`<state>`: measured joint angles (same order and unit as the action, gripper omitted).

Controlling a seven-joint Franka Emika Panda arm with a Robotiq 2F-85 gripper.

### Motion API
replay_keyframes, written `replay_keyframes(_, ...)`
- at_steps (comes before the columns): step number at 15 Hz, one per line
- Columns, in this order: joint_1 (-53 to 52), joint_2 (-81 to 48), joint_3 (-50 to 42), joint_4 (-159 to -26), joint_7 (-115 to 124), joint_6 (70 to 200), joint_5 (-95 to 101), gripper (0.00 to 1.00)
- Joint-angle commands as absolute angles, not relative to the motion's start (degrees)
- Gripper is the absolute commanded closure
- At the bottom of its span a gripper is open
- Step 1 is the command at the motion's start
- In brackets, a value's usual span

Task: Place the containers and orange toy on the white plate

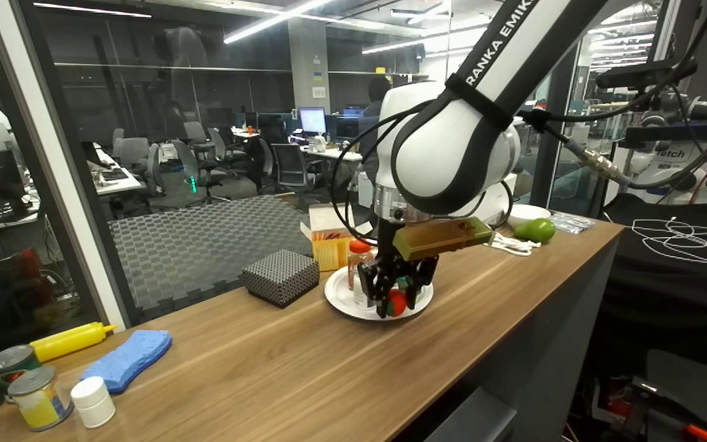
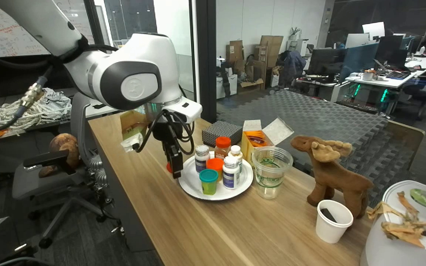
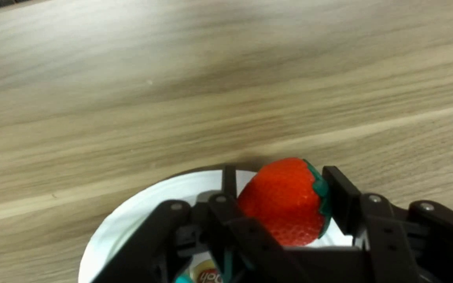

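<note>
Wrist view shows the claw (image 3: 279, 184) gripping the toy strawberry (image 3: 284, 200), in an exterior view at the left rim of the white plate (image 2: 193, 187). Three pill bottles (image 2: 231, 177), an amber jar (image 2: 222, 147), an orange-lidded tub (image 2: 215, 167) and a teal-lidded tub (image 2: 208, 183) already stand on it; apparently only the strawberry remains.

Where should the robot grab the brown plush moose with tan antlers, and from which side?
Probably across the back of the moose, from above: it stands on its legs, back facing up, while the white paper cup stands near one side.
</note>
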<state>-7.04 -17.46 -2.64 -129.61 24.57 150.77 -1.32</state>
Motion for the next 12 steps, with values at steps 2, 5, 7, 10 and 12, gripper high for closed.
replay_keyframes(2,-7.0,-18.2,-5.0,-126.2,26.4,151.0,1.0,0.68)
replay_keyframes(5,-6.1,-19.4,-5.3,-124.3,25.5,150.9,0.1,0.68)
replay_keyframes(7,-5.9,-19.5,-5.3,-123.9,25.1,150.5,0.0,0.18)
replay_keyframes(10,-6.0,-18.8,-5.2,-124.8,25.0,151.2,0.0,0.0)
replay_keyframes(12,-6.2,-17.9,-5.3,-125.7,25.2,151.7,0.2,0.0)
